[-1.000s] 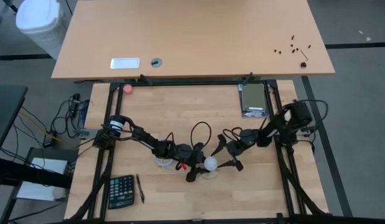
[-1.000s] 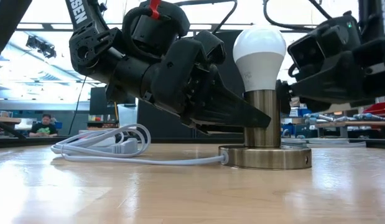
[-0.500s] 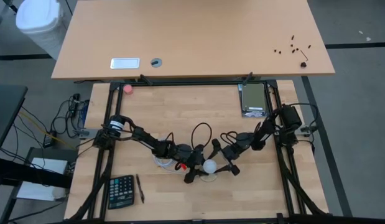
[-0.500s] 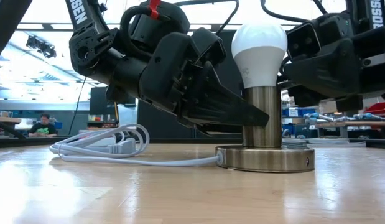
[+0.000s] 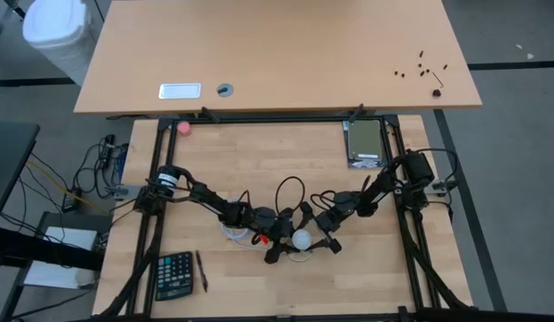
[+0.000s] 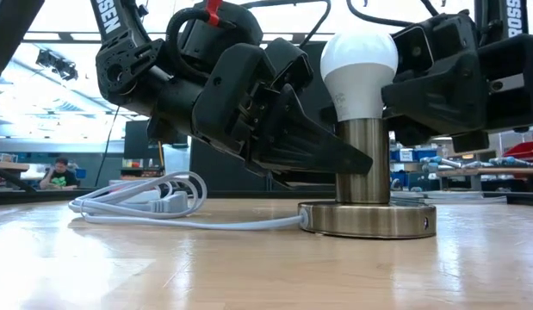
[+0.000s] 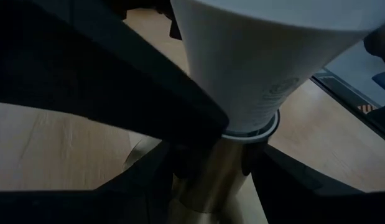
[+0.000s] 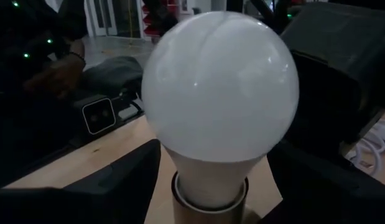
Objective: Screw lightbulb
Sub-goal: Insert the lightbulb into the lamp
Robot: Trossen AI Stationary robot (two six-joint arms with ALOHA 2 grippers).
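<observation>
White pear-shaped lightbulb [image 6: 359, 65] stood upright in the brushed metal socket post [image 6: 363, 164] on my wooden worktop [image 6: 206, 267], left tool [image 5: 278, 240] clamped round that post, right tool [image 5: 323, 229] spread wide, fingers flanking the globe, gripping nothing I could see.

The left claw [image 5: 281, 240] and right claw [image 5: 318, 231] flank the lightbulb [image 5: 301, 239] on the table [image 5: 259, 152].

Left claw [image 5: 278, 243] and right claw [image 5: 319, 228], both parted, meet mid-table from opposite sides.

Lightbulb [image 6: 359, 65] hemmed between both grippers
</observation>
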